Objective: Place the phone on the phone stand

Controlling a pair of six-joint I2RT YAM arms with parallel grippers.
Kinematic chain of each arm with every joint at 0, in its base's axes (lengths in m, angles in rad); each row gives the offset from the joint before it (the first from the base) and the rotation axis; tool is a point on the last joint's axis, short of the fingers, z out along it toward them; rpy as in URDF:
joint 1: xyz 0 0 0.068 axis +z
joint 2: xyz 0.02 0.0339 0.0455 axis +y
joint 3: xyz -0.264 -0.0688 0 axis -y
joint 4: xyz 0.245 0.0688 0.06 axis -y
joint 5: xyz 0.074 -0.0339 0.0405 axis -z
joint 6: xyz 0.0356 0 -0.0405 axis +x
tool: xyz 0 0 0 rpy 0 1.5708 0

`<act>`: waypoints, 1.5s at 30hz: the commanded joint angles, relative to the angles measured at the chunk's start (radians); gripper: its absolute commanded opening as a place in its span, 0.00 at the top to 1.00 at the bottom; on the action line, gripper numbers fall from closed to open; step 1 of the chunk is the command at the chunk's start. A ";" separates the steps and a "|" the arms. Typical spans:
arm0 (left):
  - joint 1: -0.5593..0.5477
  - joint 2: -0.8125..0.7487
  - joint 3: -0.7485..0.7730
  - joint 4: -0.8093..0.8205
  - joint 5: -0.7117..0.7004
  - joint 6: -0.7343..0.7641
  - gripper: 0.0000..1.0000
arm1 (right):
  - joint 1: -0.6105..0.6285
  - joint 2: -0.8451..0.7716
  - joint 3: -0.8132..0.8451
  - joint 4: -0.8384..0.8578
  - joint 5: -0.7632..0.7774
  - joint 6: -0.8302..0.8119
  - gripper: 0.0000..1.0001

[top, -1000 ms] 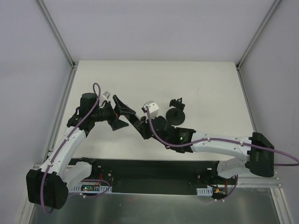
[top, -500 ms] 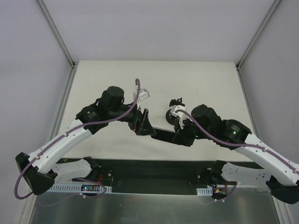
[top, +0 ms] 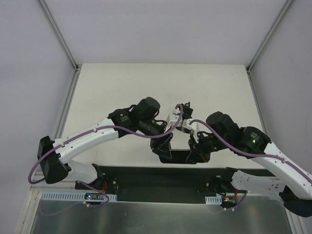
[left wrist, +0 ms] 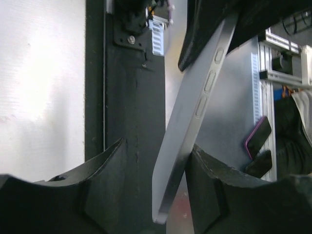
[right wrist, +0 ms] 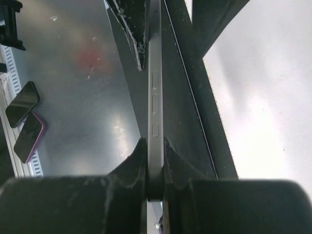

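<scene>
From above, only the top bracket of the phone stand [top: 184,106] showed; its post and base were hidden behind the wrists [top: 171,122]. The phone [right wrist: 155,97] ran off the right wrist view's top edge, and the right gripper [left wrist: 222,39] covered its far end in the left wrist view.

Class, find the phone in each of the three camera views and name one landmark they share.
Top external: the phone sits low-centre, just above the black strip.
Left wrist: its grey edge runs diagonally from upper right to bottom centre.
Right wrist: its edge stands vertical at centre, pinched below by the right gripper.
Shared landmark: that black strip along the table's near edge.
</scene>
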 commanded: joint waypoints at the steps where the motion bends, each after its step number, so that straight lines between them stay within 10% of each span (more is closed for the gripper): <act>1: -0.032 0.000 0.047 -0.004 0.111 0.072 0.55 | -0.015 0.002 0.061 0.022 -0.085 -0.033 0.99; 11: -0.045 -0.009 0.058 -0.004 0.197 0.075 0.97 | -0.059 0.028 0.047 0.110 -0.188 -0.015 0.99; 15: -0.045 -0.021 0.050 -0.003 0.203 0.072 1.00 | -0.086 0.034 0.043 0.138 -0.187 -0.009 0.97; 17: -0.045 -0.041 0.048 0.006 0.163 0.052 1.00 | -0.115 0.028 0.035 0.158 -0.180 0.013 0.89; 24: 0.013 -0.120 0.065 0.166 0.045 -0.182 1.00 | -0.170 -0.043 -0.081 0.325 -0.136 0.171 0.13; 27: 0.104 -0.127 0.055 0.249 0.060 -0.354 1.00 | -0.199 -0.098 -0.150 0.429 -0.088 0.295 0.05; 37: 0.214 -0.175 -0.169 0.753 0.040 -0.899 1.00 | -0.308 -0.262 -0.427 0.960 0.100 0.808 0.02; 45: 0.214 -0.196 -0.312 1.029 0.017 -1.042 1.00 | -0.320 -0.294 -0.542 1.181 0.225 0.978 0.21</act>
